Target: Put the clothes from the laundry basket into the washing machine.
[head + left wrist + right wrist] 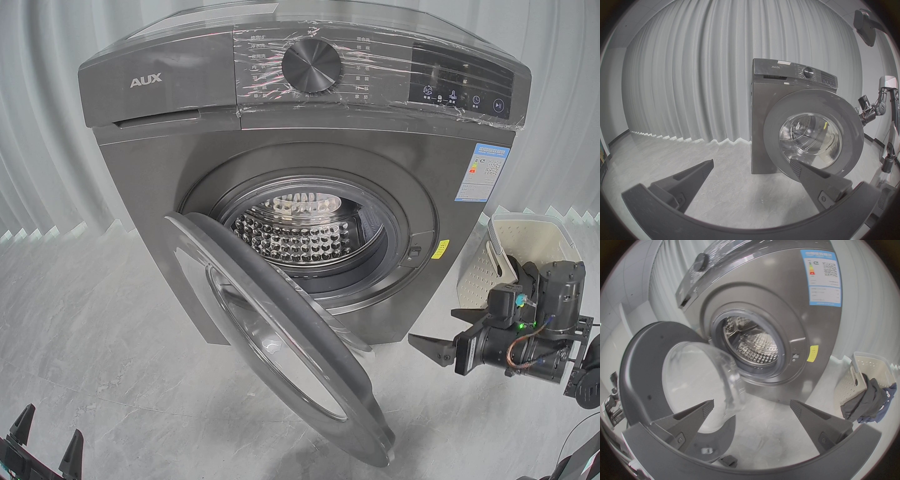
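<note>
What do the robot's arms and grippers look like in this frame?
Both the left gripper and right gripper have two dark grey, wedge-shaped fingers tapering to points, with dotted grip pads near the tips, on a curved dark bar. The right arm's wrist is black and cylindrical, with a looped copper-coloured cable and a small green light.

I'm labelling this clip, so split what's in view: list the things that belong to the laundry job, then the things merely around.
Job: washing machine, its open door, laundry basket, clothes hanging over the basket's rim.
Around: curtain, floor, label sticker on the machine's front.
</note>
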Available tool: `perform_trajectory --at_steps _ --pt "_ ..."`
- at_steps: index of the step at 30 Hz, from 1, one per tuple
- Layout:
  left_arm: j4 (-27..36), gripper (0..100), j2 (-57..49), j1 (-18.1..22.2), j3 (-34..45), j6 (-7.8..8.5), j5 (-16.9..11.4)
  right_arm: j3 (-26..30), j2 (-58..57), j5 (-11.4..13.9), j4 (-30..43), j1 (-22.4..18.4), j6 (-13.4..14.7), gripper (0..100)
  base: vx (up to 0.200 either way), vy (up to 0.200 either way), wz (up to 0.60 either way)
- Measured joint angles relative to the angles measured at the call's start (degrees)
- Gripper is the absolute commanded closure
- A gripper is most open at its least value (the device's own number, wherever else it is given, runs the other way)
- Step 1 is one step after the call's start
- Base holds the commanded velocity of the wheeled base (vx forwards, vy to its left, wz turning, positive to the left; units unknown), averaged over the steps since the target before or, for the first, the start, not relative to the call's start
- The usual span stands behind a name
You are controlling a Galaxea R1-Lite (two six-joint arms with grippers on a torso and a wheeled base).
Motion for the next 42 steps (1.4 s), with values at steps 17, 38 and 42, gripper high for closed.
perform_trajectory --at_steps 17,38,42 --pt "0.0 0 0.0 0.0 0.0 0.0 0.0 -6.3 18.2 -3.6 -12.5 -1.2 -0.4 0 0.0 0.0 0.0" --pt "0.0 0 0.0 0.0 0.0 0.02 0.0 -4.8 21.1 -3.7 -15.4 8.0 -0.2 0 0.0 0.0 0.0" --pt "0.0 0 0.0 0.0 0.0 0.0 0.0 -6.5 21.4 -3.8 -14.9 6.7 -0.3 0 0.0 0.0 0.0"
